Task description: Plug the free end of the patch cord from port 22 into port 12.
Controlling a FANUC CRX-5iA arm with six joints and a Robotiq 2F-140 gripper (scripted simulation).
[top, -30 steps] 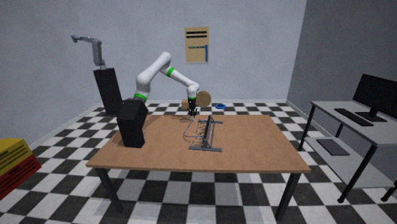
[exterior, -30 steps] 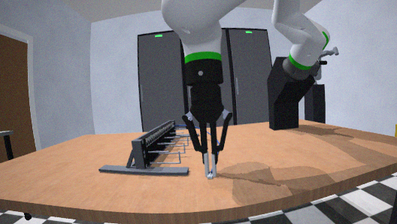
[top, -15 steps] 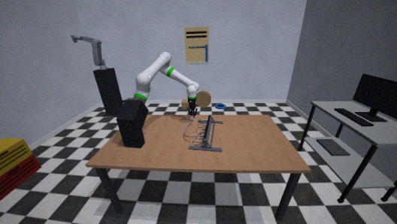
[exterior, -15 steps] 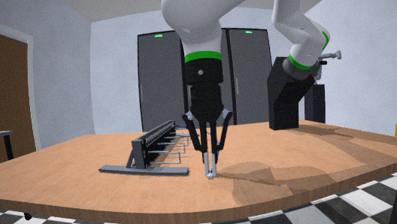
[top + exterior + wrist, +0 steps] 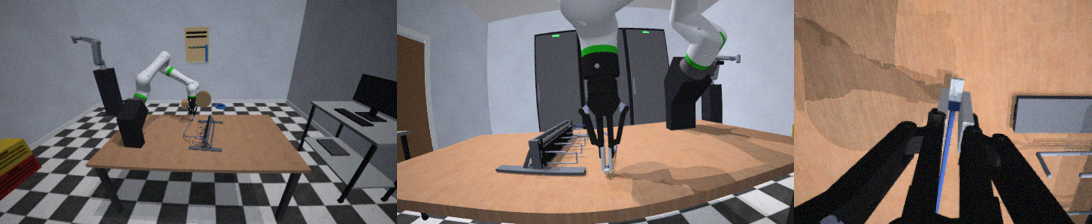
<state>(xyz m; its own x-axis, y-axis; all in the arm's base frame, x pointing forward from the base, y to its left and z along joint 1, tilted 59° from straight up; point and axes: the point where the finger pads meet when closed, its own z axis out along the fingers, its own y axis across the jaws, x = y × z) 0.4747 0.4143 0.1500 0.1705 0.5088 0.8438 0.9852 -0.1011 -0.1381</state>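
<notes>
Gripper [image 5: 192, 113] [image 5: 607, 169] [image 5: 953, 102] clamped on the patch cord's plug [image 5: 607, 171] [image 5: 956, 90], near the desk's far edge in the top view. Blue cord [image 5: 184, 132] [image 5: 946, 162] trails to the patch rack [image 5: 207, 132] [image 5: 537, 154], which stands inward from that edge.

Two tables [image 5: 240, 159] [image 5: 472, 188] [image 5: 994, 30], two server cabinets [image 5: 556, 83], one monitor [image 5: 380, 94].

Port numbers too small to read.
</notes>
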